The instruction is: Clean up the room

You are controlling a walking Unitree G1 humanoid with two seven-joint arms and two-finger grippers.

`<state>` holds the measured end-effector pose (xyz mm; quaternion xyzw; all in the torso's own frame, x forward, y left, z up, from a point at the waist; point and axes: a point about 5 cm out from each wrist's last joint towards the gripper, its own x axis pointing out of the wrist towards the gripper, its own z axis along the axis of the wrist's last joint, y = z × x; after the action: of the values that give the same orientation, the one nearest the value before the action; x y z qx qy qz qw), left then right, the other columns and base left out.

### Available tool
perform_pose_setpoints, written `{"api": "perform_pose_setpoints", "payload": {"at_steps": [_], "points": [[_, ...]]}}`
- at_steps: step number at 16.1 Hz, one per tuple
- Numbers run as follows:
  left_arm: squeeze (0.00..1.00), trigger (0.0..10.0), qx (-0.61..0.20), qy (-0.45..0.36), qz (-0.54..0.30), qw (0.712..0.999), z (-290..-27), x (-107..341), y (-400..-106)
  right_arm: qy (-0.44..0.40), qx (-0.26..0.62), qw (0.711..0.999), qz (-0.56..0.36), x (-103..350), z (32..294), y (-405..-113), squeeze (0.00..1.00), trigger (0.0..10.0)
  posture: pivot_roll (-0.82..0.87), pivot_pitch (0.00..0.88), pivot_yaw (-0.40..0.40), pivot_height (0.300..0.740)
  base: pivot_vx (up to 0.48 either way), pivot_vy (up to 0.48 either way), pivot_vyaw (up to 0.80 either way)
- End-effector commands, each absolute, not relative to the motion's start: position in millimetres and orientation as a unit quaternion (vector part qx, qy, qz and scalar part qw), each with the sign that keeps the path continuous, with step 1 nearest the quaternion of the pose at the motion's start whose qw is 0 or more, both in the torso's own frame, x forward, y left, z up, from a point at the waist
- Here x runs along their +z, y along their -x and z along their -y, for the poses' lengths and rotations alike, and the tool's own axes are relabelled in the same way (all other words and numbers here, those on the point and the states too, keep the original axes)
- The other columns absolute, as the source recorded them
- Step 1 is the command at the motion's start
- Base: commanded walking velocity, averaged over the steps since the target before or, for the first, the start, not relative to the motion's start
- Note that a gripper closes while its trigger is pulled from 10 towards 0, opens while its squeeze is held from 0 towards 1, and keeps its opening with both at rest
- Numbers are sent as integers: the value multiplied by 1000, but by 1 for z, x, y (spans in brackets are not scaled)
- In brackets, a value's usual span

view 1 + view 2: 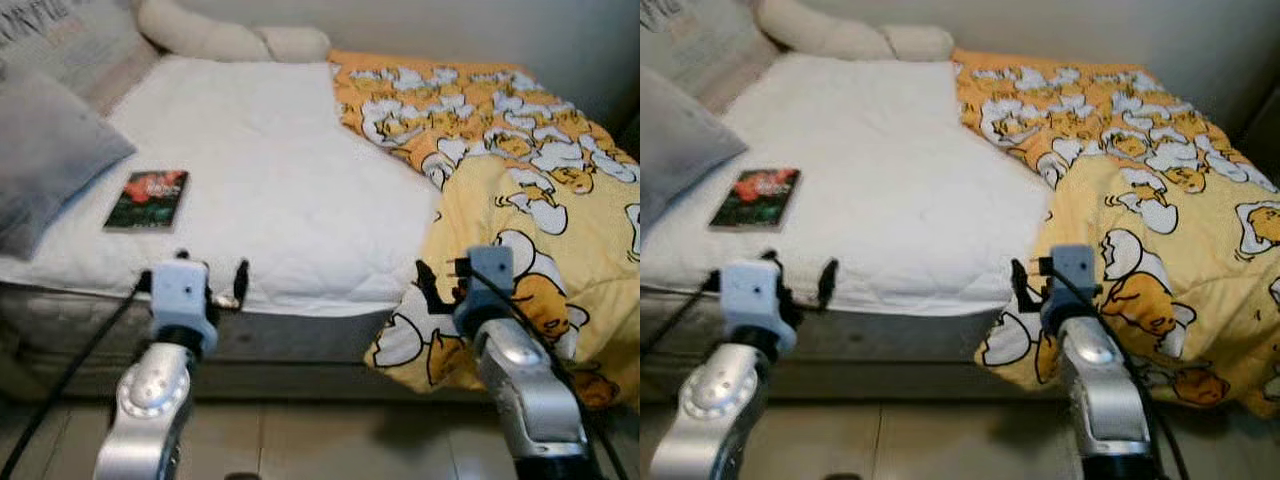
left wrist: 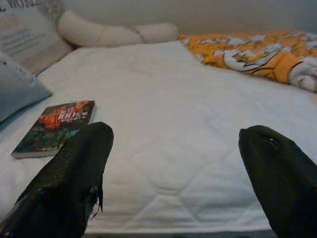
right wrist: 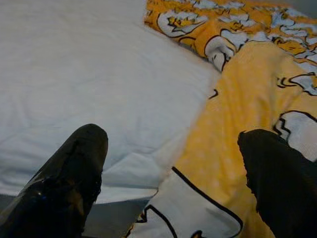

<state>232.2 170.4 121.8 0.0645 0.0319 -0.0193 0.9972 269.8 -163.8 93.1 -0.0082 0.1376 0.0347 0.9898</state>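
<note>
Bed (image 1: 270,180) holds book (image 1: 146,199); yellow blanket (image 1: 520,200) spills floorward.

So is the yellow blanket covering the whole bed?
No. The yellow blanket is bunched on the robot's right side, its corner hanging over the edge, leaving the white mattress pad bare.

- The book (image 1: 146,200) on the bed (image 1: 270,190): its cover lettering is too small and soft for me to read.
- Left of the book, the grey pillow (image 1: 45,150) runs off the picture's edge.
- Right of the book, the yellow blanket (image 1: 520,200) hangs over the bed's corner, hiding it, and is cut off at the edge.
- My arms are cut off below.
</note>
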Motion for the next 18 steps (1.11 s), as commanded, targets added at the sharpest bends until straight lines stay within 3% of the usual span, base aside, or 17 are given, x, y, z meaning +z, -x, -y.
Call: {"api": "perform_pose_setpoints", "payload": {"at_steps": [1, 14, 18], "points": [[341, 10000, -19, -62, -36, 997, -172, 122, -233, 12, 38, 990, -133, 97, 163, -272, 0, 10000, 95, 0, -67, 740, 315, 0, 0], [337, 10000, -12, -67, -44, 997, -182, 116, -238, -4, 32, 989, -147, 93, 162, -274, 0, 10000, 102, 0, -45, 740, 314, 0, 0], [341, 10000, -12, -67, -44, 997, -184, 112, -241, -3, 28, 988, -154, 90, 164, -276, 0, 10000, 111, 0, -44, 740, 305, 0, -570]]}}
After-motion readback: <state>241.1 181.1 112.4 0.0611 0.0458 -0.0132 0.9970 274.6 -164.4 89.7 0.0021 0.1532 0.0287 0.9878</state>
